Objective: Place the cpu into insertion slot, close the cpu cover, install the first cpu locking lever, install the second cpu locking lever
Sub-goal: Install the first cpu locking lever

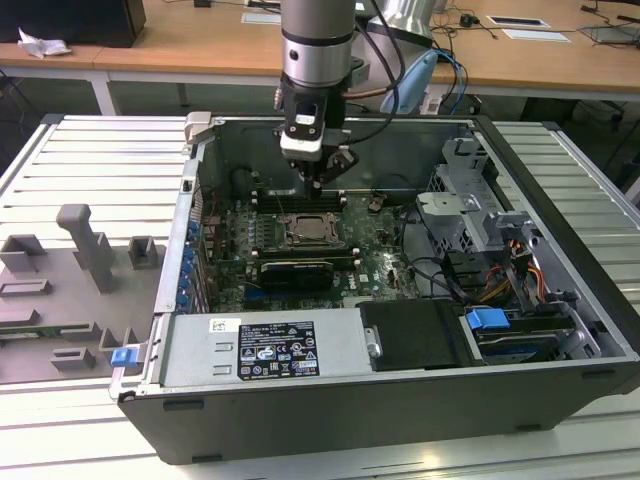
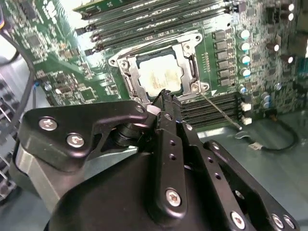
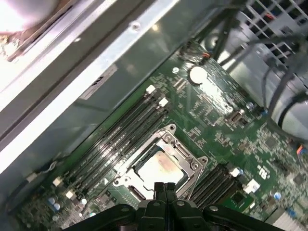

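Note:
The cpu [image 1: 306, 232] [image 2: 160, 75] [image 3: 161, 169] lies flat in the insertion slot [image 1: 287, 240] on the green board, its pale metal top showing. The cpu cover [image 2: 131, 78] [image 3: 150, 144] lies down around it as a silvery frame. A thin metal locking lever [image 2: 222, 112] sticks out from one socket corner across the memory slots. My gripper [image 1: 320, 180] [image 2: 166, 96] [image 3: 164, 186] hangs just above the socket's far edge in the exterior view, shut, its black fingertips [image 3: 158, 188] pressed together with nothing between them.
Memory slots [image 2: 144, 19] [image 3: 120, 127] flank the socket. A long black expansion card [image 1: 296, 272] lies in front of it. The power supply [image 1: 265, 345], drive cage [image 1: 470, 205] with cables, and the chassis walls [image 1: 200, 200] close in the board.

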Controlling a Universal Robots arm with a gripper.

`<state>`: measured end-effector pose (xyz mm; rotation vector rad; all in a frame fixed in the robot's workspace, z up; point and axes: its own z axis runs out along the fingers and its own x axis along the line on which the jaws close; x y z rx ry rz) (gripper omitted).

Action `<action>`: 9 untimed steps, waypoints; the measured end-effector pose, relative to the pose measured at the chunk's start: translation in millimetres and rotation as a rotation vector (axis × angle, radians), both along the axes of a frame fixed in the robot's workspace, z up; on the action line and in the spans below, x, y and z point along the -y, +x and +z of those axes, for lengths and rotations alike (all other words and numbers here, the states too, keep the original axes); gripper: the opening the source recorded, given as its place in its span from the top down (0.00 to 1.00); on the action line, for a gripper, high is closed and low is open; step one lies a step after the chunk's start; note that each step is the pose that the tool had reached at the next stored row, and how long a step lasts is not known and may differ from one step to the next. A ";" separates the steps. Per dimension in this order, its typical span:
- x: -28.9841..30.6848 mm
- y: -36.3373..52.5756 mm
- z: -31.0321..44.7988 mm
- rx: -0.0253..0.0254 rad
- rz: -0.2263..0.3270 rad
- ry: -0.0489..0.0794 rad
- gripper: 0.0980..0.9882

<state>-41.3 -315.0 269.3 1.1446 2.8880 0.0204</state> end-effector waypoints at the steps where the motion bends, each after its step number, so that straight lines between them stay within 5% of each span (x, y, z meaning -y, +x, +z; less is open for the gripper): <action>1: 0.0 0.0 -0.1 0.0000 0.032 0.000 0.99; 9: 0.0 -0.1 -0.9 -0.0001 0.232 -0.001 0.99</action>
